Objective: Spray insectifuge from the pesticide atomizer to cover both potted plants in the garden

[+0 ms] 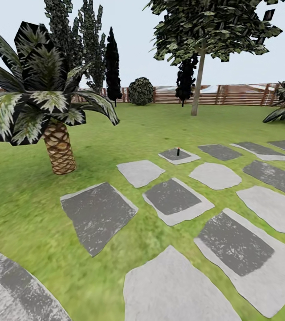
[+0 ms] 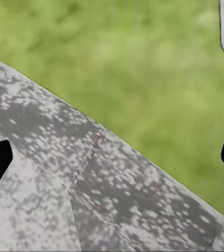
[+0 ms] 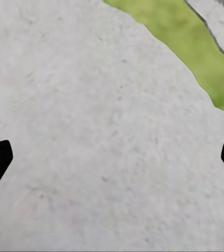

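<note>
Lawn [image 1: 22, 209] carries grey stepping stones [image 1: 171, 198]. The pesticide atomizer [image 1: 177, 151] stands upright on a far stone (small, dark, detail unclear), well apart from the palm [image 1: 49, 107]. Left gripper [image 2: 112, 157] is spread over the paved patio [image 2: 64, 173]; right gripper [image 3: 112, 157] is spread over a pale stone [image 3: 91, 131].

— How many grey stepping stones [image 1: 99, 214] lay on the green lawn?
— About thirteen, counting cut-off ones.
— Palm-like plants?
— One [image 1: 49, 107], and one small dark spray bottle [image 1: 177, 151].
</note>
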Tool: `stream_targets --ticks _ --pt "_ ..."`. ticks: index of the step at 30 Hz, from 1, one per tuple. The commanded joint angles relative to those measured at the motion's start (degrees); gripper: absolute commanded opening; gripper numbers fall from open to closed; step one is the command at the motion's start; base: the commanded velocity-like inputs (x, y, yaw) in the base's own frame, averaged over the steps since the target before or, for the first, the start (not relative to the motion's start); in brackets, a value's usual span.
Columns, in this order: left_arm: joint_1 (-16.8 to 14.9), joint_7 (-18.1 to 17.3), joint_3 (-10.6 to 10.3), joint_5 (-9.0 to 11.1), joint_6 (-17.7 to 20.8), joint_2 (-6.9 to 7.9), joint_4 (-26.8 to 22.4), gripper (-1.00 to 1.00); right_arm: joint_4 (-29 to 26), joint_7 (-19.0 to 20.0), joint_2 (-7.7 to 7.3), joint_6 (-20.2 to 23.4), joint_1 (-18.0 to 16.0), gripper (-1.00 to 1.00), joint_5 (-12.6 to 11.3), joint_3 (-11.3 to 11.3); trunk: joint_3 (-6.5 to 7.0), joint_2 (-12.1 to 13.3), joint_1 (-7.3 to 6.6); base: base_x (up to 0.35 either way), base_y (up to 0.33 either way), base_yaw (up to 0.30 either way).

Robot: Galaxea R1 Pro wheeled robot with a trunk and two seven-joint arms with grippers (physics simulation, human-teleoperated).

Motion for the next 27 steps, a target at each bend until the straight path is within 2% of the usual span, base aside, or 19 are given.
stream_targets --ticks 1,12,27 --pt "-0.01 0.05 0.05 -0.01 -0.18 0.01 0.01 1.0 0.15 0.01 0.05 -0.2 -0.05 1.0 0.0 -0.05 -0.05 -0.02 0.02 0.338 -0.052 -0.266" --pt "-0.01 0.05 0.03 0.24 -0.19 0.07 0.0 1.0 0.2 0.0 0.12 -0.2 -0.05 1.0 0.09 -0.02 -0.05 -0.02 0.02 0.338 -0.005 -0.241" --pt "-0.01 0.05 0.03 0.26 -0.19 0.01 0.05 1.0 0.02 -0.11 0.04 -0.22 -0.05 1.0 0.25 -0.02 -0.05 -0.02 0.02 0.338 0.0 -0.016"
